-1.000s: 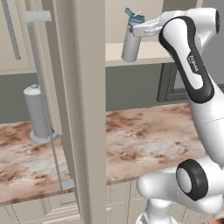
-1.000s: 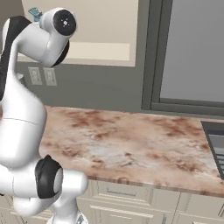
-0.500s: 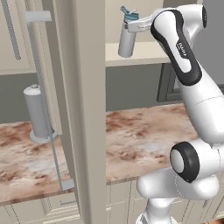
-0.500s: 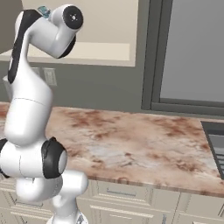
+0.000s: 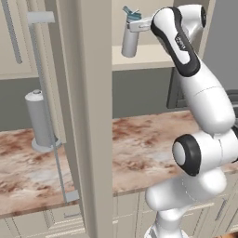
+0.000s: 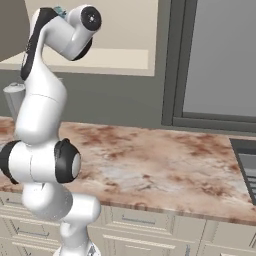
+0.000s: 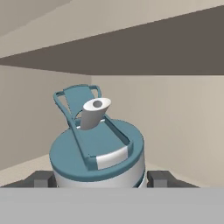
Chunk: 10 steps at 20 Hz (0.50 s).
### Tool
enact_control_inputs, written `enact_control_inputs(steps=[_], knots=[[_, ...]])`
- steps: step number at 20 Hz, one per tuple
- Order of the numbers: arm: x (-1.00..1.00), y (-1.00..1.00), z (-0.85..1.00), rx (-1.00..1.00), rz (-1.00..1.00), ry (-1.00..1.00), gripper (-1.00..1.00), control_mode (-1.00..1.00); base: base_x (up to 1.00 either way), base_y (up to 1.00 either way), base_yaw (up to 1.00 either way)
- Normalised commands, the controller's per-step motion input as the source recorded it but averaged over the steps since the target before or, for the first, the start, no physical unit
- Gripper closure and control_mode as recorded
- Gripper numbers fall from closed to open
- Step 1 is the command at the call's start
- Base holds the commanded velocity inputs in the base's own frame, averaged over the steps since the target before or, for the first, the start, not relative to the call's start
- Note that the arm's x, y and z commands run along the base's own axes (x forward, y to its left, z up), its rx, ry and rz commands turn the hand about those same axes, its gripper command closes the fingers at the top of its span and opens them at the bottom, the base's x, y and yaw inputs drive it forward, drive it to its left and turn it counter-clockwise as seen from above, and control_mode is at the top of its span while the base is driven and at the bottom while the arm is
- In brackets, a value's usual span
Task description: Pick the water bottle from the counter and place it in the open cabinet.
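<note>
The water bottle (image 5: 130, 39), a slim grey cylinder with a teal cap (image 7: 95, 148) and a flip spout, hangs upright in the mouth of the open cabinet (image 5: 148, 55), its base about level with the cream shelf's front edge. My gripper (image 5: 141, 24) is shut on it just under the cap. In the hand view the dark fingertips (image 7: 43, 178) press both sides of the bottle, with cream cabinet walls beyond. From the right base view only a bit of the teal cap (image 6: 59, 10) peeks past the arm. The marble counter (image 5: 139, 139) lies below.
The cabinet's open door (image 5: 88, 116) stands edge-on at left, with its thin bar handle (image 5: 46, 107). A taller grey cylinder on a round base (image 5: 39, 121) stands on the counter behind the door. A dark sink (image 6: 247, 165) is inset at the counter's (image 6: 165, 160) far right.
The arm has stretched upward and carried the bottle a little left and up, further into the cabinet opening. The grip on the bottle is unchanged.
</note>
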Motion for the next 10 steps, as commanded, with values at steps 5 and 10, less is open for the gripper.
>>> enact_control_inputs(steps=[5,10], knots=[[0.52,0.0,-0.15,-0.05,0.0,0.0,1.0,-1.0,0.0,0.0,0.0],[0.62,0.0,-0.05,-0.01,0.0,0.0,1.0,-1.0,0.0,0.0,0.0]])
